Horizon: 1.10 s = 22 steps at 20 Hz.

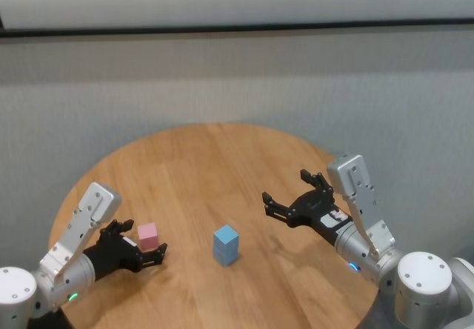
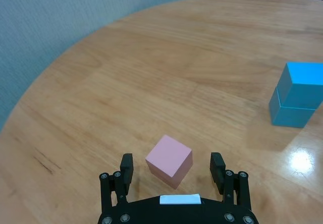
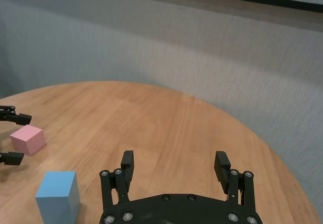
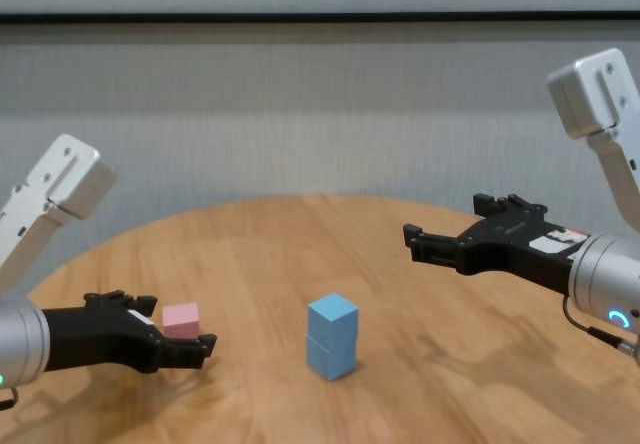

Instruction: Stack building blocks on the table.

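The left arm reaches in low from the table's [image 1: 200, 151] near left edge, forearm angled down so the left gripper [image 1: 142, 249] sits just above the wood. Its 2 fingers [image 2: 125, 164] stand wide apart on either side of the pink block [image 1: 148, 234], which rests on the table between them. The left wrist view shows a gap on each side of that block, so nothing is clamped; the head view alone would not settle this, since there the block looks pressed against the black fingers.

Near the middle of the table, toward the near edge, the 2 blue blocks [image 1: 226, 244] stand as 1 stack, one squarely on the other. The chest view and left wrist view show the seam between them, while in the head view the stack reads almost as a single tall block. The pink block is well apart from it, to its left.

The right arm is raised, elbow bent at the table's near right, holding the right gripper [image 1: 293, 196] in the air above the wood, pointing toward the centre. Its fingers [image 3: 127, 162] are spread wide with nothing between them. The right wrist view looks past them to the stack and the pink block beyond.
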Available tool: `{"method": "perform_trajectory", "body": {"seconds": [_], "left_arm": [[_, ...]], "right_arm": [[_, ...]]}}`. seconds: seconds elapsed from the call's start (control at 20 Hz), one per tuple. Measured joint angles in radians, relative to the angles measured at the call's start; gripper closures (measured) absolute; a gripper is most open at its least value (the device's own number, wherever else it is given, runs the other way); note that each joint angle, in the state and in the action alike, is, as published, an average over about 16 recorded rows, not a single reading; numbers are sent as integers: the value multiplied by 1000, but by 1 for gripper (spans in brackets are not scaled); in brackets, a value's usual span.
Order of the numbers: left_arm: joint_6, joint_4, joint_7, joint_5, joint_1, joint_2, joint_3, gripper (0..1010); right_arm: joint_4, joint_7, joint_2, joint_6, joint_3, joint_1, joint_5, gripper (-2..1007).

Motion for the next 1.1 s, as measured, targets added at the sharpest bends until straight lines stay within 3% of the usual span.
{"method": "perform_trajectory", "body": {"seconds": [1.1], "left_arm": [[-51, 135, -33, -24, -75, -31, 17, 8]], "right_arm": [[0, 0, 0, 0, 0, 0, 0, 2]]}}
